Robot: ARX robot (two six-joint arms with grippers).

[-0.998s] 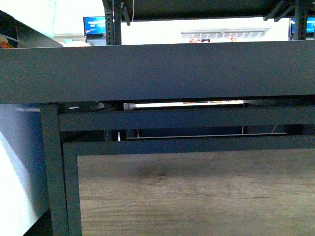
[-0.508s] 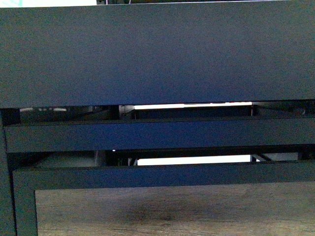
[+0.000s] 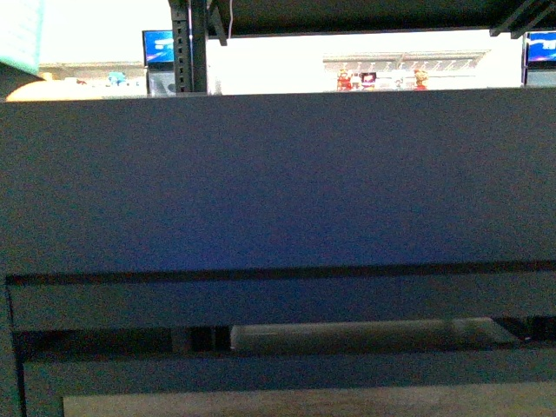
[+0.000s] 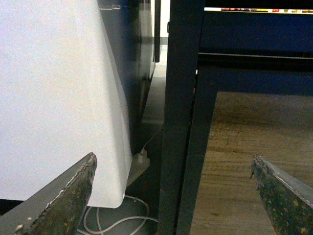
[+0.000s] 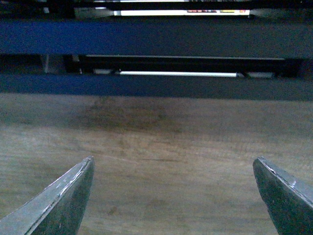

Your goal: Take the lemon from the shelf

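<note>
The shelf [image 3: 278,182] fills the front view with its dark front rim, which hides the tray; the lemon shows in no view. Beyond the rim, a blue screen [image 3: 158,42] and red goods [image 3: 345,80] are too blurred to read. The left gripper [image 4: 173,196], jaws wide, faces the shelf's corner post [image 4: 183,98] beside a white panel [image 4: 54,98]. The right gripper [image 5: 173,196], jaws wide, faces the wood-grain panel [image 5: 161,142].
</note>
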